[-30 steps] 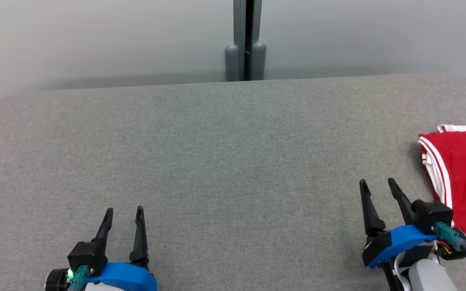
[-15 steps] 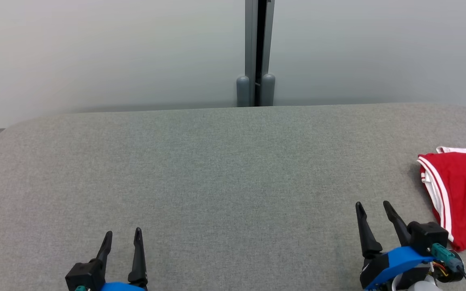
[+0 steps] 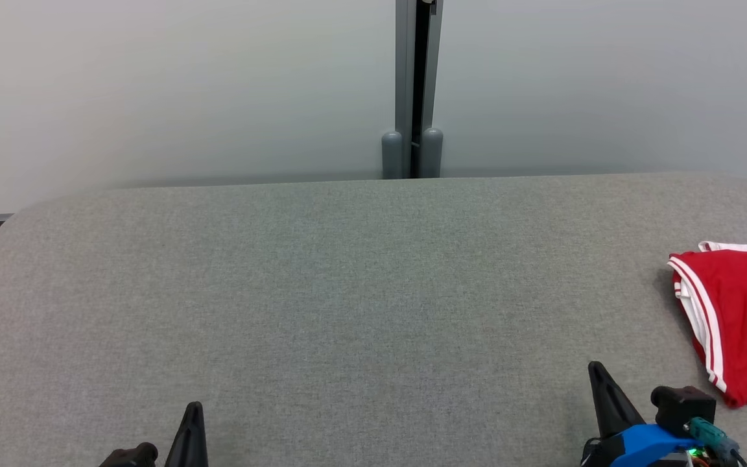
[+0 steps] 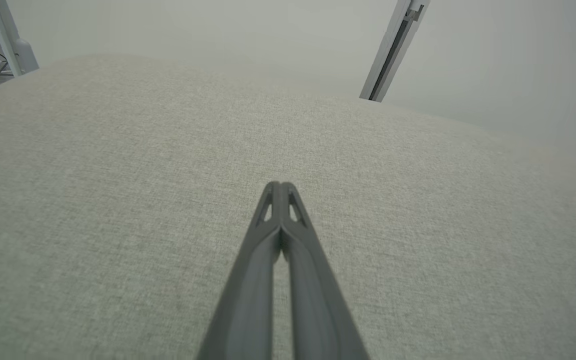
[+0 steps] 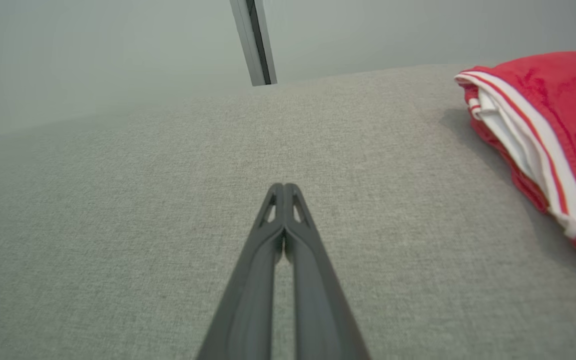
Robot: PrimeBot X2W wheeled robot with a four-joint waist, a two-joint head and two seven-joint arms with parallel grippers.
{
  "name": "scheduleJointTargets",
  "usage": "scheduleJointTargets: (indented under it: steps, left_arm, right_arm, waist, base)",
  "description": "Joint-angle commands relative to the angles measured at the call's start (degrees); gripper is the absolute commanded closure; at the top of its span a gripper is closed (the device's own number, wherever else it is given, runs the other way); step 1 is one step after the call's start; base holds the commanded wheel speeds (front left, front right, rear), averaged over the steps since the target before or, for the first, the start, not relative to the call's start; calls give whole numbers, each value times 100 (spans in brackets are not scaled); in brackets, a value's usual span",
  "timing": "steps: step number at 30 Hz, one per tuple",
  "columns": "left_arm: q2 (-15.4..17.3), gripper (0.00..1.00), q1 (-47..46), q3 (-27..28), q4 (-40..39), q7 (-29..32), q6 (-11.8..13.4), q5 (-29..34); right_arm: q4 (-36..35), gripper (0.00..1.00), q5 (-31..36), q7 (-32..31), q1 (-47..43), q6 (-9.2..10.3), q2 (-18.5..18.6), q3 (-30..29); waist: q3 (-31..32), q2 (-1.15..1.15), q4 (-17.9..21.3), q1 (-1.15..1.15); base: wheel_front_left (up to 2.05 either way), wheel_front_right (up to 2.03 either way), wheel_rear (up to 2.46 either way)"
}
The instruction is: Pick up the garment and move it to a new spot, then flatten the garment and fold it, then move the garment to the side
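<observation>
Our head camera has tilted up over the grey fabric table (image 3: 347, 292). The folded red garment (image 3: 743, 311) lies apart, right of our right claw (image 5: 284, 186). That claw and our left claw (image 4: 279, 186), spread a second ago, are now pinched closed, empty

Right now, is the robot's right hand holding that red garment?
No, the right hand is closed on nothing above the grey surface, and the red garment lies apart beside it.
</observation>
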State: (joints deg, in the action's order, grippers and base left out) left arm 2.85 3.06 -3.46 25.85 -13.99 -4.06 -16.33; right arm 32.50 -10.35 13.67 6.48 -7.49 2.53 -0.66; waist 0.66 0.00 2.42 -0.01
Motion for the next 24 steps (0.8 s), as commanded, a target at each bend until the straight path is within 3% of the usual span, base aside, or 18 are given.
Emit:
scheduleJointTargets:
  steps: [1, 24]
  left_arm:
    - [3, 100, -125, 68, -100, 58, -18, -230]
    - [4, 100, -373, 339, -460, 648, -119, -2480]
  right_arm:
    - [-116, 100, -261, -61, 107, 0, 14, -57]
    - [-693, 100, -2692, -627, 38, 0, 23, -188]
  waist:
    - [-1, 0, -3, 1]
    - [-18, 0, -50, 1]
  base:
    - [0, 0, 0]
    - [0, 0, 0]
